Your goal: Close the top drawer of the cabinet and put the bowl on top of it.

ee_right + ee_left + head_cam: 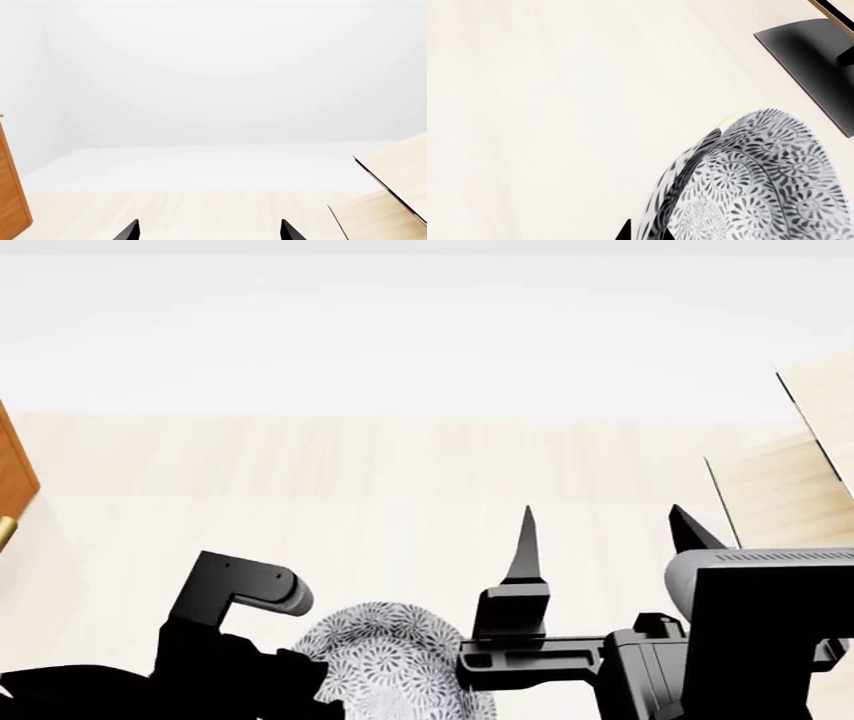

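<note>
The bowl point(760, 180), white with a dense grey floral pattern, fills the lower corner of the left wrist view. My left gripper point(646, 234) is shut on its rim, one black fingertip on each side of the wall. In the head view the bowl point(387, 660) sits low, between my two arms. My right gripper point(607, 525) stands open and holds nothing, and its tips also show in the right wrist view point(208, 231). Only an orange-brown sliver of the cabinet point(14, 475) shows at the far left, with a brass bit point(4, 530) below it. The top drawer is out of view.
A pale plywood shelf structure point(801, 470) stands at the right. Its black base point(807, 55) lies near the bowl in the left wrist view. The cabinet's edge point(10, 185) shows at the left, the shelf point(393, 170) at the right. Pale wood floor lies between.
</note>
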Motion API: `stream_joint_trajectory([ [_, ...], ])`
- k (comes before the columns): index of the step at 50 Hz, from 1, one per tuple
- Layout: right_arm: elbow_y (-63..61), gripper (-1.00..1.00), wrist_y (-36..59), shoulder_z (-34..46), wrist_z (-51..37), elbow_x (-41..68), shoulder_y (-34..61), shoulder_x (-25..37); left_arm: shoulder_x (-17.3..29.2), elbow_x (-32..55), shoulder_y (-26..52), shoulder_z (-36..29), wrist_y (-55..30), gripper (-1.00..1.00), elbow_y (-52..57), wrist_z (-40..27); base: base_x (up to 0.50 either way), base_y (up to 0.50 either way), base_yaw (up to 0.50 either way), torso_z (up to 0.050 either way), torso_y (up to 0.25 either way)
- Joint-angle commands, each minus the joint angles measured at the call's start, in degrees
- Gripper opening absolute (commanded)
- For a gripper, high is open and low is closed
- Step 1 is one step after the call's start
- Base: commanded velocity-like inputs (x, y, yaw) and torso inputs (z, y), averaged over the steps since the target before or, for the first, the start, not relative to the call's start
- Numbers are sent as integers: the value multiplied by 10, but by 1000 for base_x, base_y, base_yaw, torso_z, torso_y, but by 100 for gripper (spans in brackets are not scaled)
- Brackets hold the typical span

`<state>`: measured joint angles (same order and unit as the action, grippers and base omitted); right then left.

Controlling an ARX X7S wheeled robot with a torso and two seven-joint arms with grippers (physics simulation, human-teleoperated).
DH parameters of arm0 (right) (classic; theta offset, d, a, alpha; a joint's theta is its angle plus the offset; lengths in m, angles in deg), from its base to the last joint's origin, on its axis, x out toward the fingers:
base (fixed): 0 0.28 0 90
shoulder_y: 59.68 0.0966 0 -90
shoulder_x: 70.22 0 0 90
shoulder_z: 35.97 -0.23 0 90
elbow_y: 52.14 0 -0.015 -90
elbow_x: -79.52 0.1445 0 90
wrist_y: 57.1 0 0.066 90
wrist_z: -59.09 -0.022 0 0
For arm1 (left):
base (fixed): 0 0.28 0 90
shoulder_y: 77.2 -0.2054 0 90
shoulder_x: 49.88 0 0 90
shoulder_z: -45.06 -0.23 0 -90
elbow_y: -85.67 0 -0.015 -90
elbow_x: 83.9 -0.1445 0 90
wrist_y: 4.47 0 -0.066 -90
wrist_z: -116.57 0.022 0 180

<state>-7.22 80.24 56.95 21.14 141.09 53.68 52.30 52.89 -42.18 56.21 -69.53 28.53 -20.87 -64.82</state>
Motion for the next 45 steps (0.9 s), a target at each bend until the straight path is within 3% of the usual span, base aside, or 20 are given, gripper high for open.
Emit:
stream_joint_trajectory([
  [1,-3,100,0,2,-4,3,2,2,8,15,14,15,-6,-100,14,-18,0,0,0,0,0],
  [24,0,100,-6,12,0,1,5,0,46,68,41,81,-65,-100,112,-81,0,0,0,0,0],
  [45,-9,100,-2,9,-13,19,14,7,60,80,71,105,-72,-100,128,-102,0,0,0,0,0],
])
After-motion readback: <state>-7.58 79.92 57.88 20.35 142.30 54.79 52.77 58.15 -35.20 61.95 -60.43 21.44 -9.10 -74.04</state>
